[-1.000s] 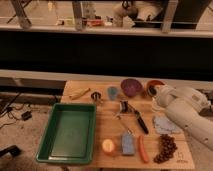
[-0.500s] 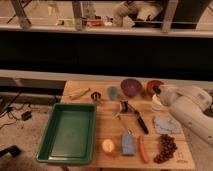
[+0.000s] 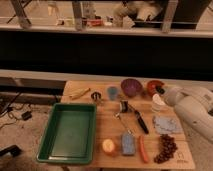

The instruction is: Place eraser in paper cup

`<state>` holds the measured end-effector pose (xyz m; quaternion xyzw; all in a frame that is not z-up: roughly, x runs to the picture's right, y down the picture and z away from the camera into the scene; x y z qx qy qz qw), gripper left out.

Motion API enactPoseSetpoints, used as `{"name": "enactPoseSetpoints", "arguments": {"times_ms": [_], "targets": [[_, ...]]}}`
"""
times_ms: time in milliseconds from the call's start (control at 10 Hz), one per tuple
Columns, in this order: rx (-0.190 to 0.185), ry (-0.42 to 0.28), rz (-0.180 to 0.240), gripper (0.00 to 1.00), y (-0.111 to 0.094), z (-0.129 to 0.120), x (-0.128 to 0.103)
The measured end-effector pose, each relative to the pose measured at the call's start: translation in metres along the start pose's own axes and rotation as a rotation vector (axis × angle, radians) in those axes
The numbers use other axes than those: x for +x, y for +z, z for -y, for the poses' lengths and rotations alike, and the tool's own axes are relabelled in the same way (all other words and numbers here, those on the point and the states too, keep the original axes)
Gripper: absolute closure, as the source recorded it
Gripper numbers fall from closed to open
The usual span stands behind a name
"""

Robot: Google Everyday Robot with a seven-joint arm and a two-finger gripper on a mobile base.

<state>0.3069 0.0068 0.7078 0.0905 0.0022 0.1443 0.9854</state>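
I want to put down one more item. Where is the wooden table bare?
The wooden table is bare between the green plastic tray and the black-handled slim tool. The green tray's own floor is bare too. The back row is crowded: small blue cup, purple bowl, white paper cup, where the gripper hovers.

No legible txt, labels, nos. on any obj; gripper (image 3: 161,91) near paper cup (image 3: 158,102).

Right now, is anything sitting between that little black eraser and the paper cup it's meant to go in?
Nothing visible. The eraser appears as a small dark piece at the gripper, at the white arm's left end, directly behind the paper cup. The orange bowl is off to the side.
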Motion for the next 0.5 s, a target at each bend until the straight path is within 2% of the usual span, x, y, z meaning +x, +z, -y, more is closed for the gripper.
{"name": "enactPoseSetpoints", "arguments": {"times_ms": [500], "targets": [[0.011, -0.007, 0.012, 0.94, 0.0029, 0.0051, 0.0080]]}}
